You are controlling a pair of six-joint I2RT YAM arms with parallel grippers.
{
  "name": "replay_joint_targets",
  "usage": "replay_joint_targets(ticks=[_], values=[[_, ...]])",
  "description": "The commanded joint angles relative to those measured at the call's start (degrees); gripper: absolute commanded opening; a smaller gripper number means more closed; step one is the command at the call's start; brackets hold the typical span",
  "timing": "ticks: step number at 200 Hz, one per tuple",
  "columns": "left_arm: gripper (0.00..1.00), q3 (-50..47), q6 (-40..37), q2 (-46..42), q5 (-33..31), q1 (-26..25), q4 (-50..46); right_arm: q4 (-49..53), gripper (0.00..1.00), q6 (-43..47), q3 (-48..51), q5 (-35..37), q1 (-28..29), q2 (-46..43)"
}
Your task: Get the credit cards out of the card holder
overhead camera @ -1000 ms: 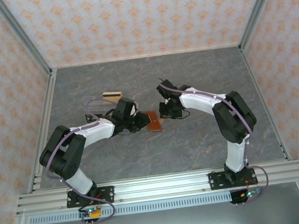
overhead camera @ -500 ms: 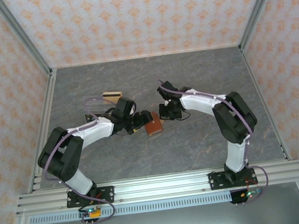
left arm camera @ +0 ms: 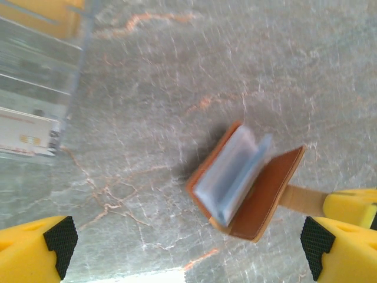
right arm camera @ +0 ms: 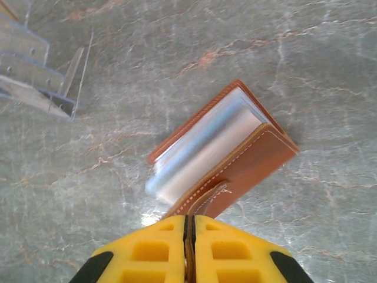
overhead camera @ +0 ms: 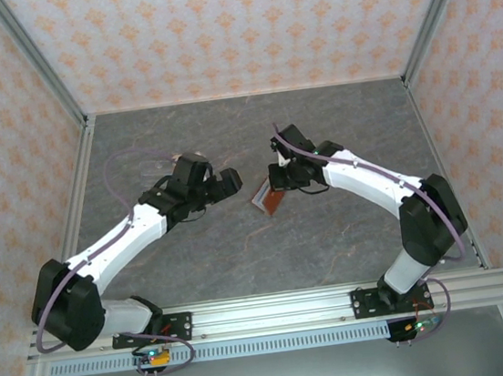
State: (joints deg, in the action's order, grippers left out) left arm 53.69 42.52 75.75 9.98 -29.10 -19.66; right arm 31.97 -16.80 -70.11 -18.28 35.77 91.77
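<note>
Currently, from the top external camera, I am seeing the right gripper [overhead camera: 279, 182] holding the card holder [overhead camera: 269, 197] near the middle of the surface [overhead camera: 317, 125]. The holder is tilting on edge. The left gripper [overhead camera: 220, 184] is hovering just beside it, spread wide and carrying nothing.

Left wrist: the left gripper [left arm camera: 188, 250] is showing both pads far apart, with bare surface [left arm camera: 294, 59] between them. The card holder [left arm camera: 244, 180] is gaping partly open ahead, its blue-grey pockets facing me. Its closure strap [left arm camera: 300, 199] is running off to the right. A pale flat piece is lying under a clear plastic rack [left arm camera: 35, 100]; I cannot tell whether it is a card.

Right wrist: the right gripper [right arm camera: 189, 229] is pressed together on the closure strap [right arm camera: 209, 197], so the card holder [right arm camera: 235, 147] is dangling from it, half open.

Progress, as I am judging it: the holder is getting opened, but I am not seeing any credit cards sliding clear of the pockets. The extraction itself is looking like the work left.
</note>
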Motion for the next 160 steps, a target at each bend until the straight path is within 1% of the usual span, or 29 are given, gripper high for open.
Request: replay_joint_targets(ticks=[1, 45, 69, 92, 115, 140, 147, 154, 160], values=[[1.00, -2.1, 0.7, -2.2, -5.7, 0.6, -1.9, -0.8, 0.09, 1.1, -2.2, -1.9, 1.5, 0.1], [1.00, -2.6, 1.5, -2.2, -4.5, 0.6, -1.8, -1.2, 0.08, 0.6, -3.2, -4.4, 2.0, 0.6], [1.00, -3.0, 1.5, -1.6, -1.7, 0.6, -0.1, -2.4, 0.08, 0.1, -2.6, -5.7, 1.8, -0.6], [1.00, -2.6, 1.2, -0.1, 0.6, 0.6, 0.8, -3.2, 0.08, -1.2, -0.8, -6.1, 0.2, -1.0], [1.00, -2.7, 1.5, 2.1, 3.8, 0.4, 3.1, -3.8, 0.08, -1.9, 1.7, -6.7, -2.7, -0.7], [0.86, -1.8, 0.9, 5.7, 9.9, -0.2, 6.7, -3.9, 0.08, -1.1, 3.4, -6.4, -5.0, 0.4], [0.83, -1.2, 0.8, 6.8, 10.8, -0.4, 7.2, -3.8, 0.08, -1.0, 3.7, -5.8, -5.6, 0.8], [0.82, -0.7, 0.8, 7.9, 11.2, -0.7, 7.3, -3.8, 0.08, -1.0, 4.0, -5.7, -6.1, 1.3], [0.80, -0.2, 0.9, 8.7, 11.5, -0.9, 7.5, -3.8, 0.08, -1.0, 4.1, -5.9, -6.8, 1.8]])
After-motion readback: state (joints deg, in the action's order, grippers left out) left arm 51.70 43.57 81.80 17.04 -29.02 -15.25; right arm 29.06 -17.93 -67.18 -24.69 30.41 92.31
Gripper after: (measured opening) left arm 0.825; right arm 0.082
